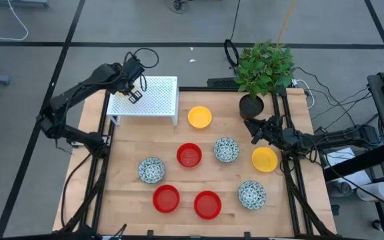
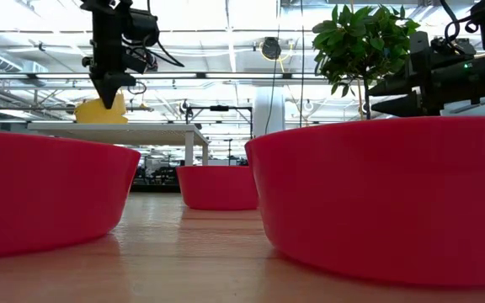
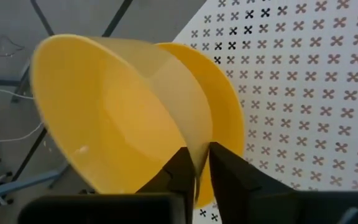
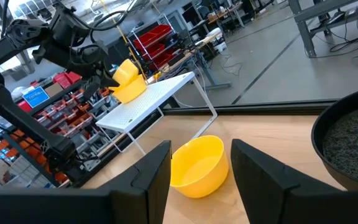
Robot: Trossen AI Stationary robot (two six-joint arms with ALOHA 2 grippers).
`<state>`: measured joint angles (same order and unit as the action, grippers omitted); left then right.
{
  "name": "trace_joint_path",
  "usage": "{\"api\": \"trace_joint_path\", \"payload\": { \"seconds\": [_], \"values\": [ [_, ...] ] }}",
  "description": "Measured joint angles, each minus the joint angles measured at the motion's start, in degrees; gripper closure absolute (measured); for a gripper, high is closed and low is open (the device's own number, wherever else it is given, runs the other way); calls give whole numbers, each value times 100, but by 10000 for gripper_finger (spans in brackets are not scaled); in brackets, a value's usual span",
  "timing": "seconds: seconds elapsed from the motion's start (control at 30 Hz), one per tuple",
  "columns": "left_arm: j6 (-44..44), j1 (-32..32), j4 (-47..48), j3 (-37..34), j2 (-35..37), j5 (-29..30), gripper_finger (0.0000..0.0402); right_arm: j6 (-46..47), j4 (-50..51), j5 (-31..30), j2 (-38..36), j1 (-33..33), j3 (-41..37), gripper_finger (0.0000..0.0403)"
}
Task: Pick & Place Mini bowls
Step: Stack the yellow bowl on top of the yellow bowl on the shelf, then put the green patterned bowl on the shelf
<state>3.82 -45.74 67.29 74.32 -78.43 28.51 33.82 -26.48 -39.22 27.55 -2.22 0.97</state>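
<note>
Ten mini bowls are counted: four yellow, three red (image 1: 189, 155), three speckled (image 1: 226, 149). One yellow bowl (image 3: 129, 118) is pinched by its rim in the left gripper (image 3: 197, 171) over the white rack's (image 1: 153, 97) far-left corner, tilted on edge. The right gripper (image 4: 201, 165) is held open near the plant pot (image 1: 251, 105).
</note>
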Motion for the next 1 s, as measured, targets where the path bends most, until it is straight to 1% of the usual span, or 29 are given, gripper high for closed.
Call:
{"api": "trace_joint_path", "payload": {
  "seconds": [0.17, 0.4, 0.47, 0.6, 0.67, 0.73, 0.8, 0.87, 0.9, 0.93, 1.0],
  "values": [
    [-140, 11, -1, 0, 0, 0, 312, 1, 0, 0, 0, 0, 1, 248],
    [-252, 27, 26, 47, 11, -11, 242, 0, 0, 0, 0, 0, 1, 248],
    [-263, 75, 25, 162, 11, -91, 226, 0, 2, 2, 0, 0, 0, 248],
    [-324, 288, 53, 601, 11, -496, 206, 0, 10, 0, 0, 0, 0, 248],
    [-515, 451, 58, 879, 17, -824, 202, 0, 20, 2, 2, 0, 0, 248],
    [-1006, 650, -2, 1105, 17, -1389, 202, -1, 20, 2, 0, 0, 0, 248],
    [-1573, 878, -74, 1203, 21, -2264, 205, -8, 21, 2, 2, 0, 1, 248],
    [-1866, 1149, -117, 1184, 22, -3193, 211, -57, 22, 2, 0, 0, 0, 248],
    [-1948, 1310, -121, 1144, 20, -3546, 215, -83, 22, 2, 2, 0, 0, 248],
    [-2014, 1491, -113, 1089, 20, -3811, 219, -145, 22, 2, 2, 0, 0, 248],
    [-2181, 1906, -113, 956, 20, -4062, 226, -253, 22, 2, 2, 0, 2, 248]
  ]
}}
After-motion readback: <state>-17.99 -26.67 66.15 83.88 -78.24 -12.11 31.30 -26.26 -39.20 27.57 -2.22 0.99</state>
